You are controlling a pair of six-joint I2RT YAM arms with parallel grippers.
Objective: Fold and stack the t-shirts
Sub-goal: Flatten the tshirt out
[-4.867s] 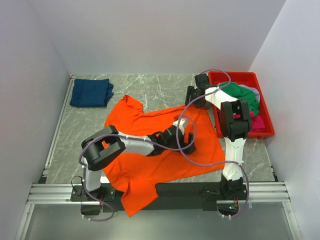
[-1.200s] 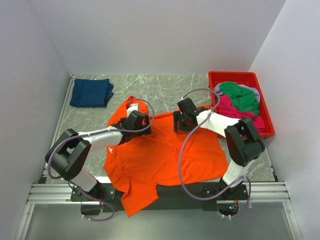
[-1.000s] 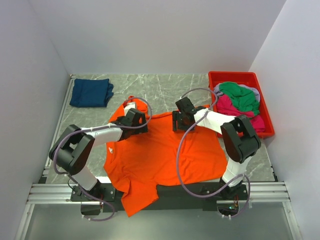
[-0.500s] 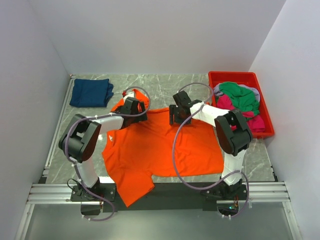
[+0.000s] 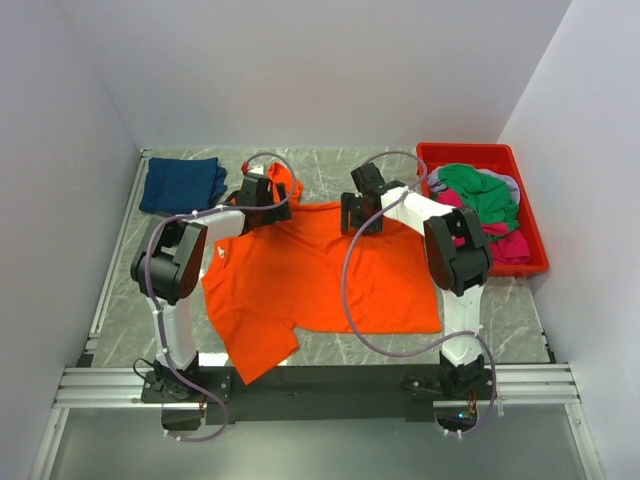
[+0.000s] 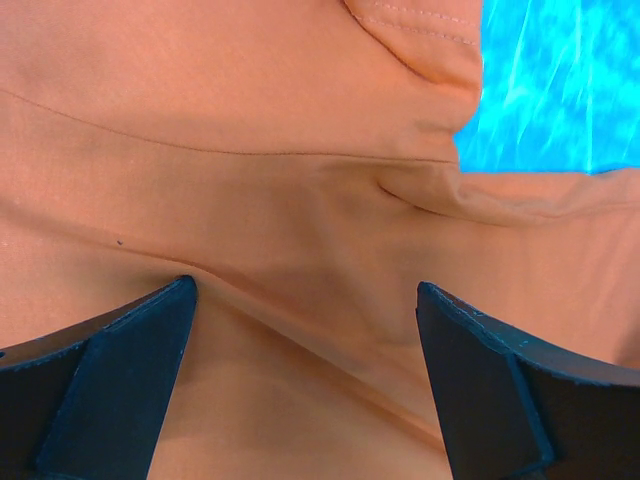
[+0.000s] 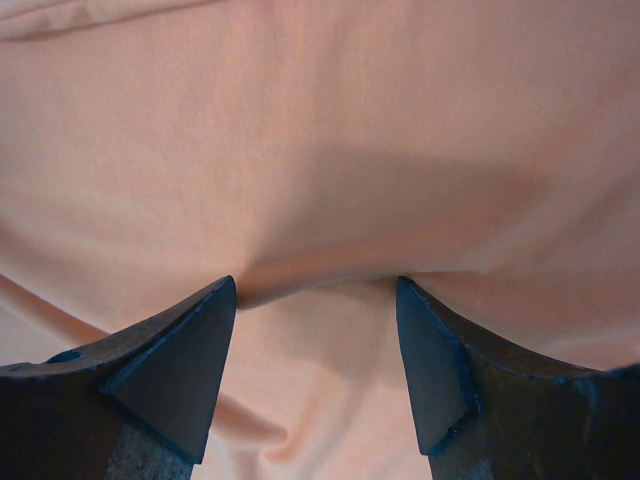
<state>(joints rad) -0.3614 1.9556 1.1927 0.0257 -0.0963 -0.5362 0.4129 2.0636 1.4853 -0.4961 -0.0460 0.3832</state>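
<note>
Both grippers had moved farther from the arm bases than a moment before, and the orange t-shirt (image 5: 320, 275) had slid with them, its near sleeve drawn back from the front rail. The shirt lay spread on the table (image 5: 320, 165), with its far left corner bunched up. The left gripper (image 6: 305, 292) sat at that bunched corner with its jaws wide apart and cloth rucked into a low ridge between the tips. The right gripper (image 7: 315, 285) rested on the shirt's far edge, its jaws also spread and a soft fold between them. Both appeared to press down on the fabric rather than pinch it, though the close views left that unclear. A folded navy t-shirt (image 5: 181, 185) lay in the far left corner. The red bin (image 5: 468, 150) at the right held green (image 5: 482, 187) and pink (image 5: 457, 213) shirts.
</note>
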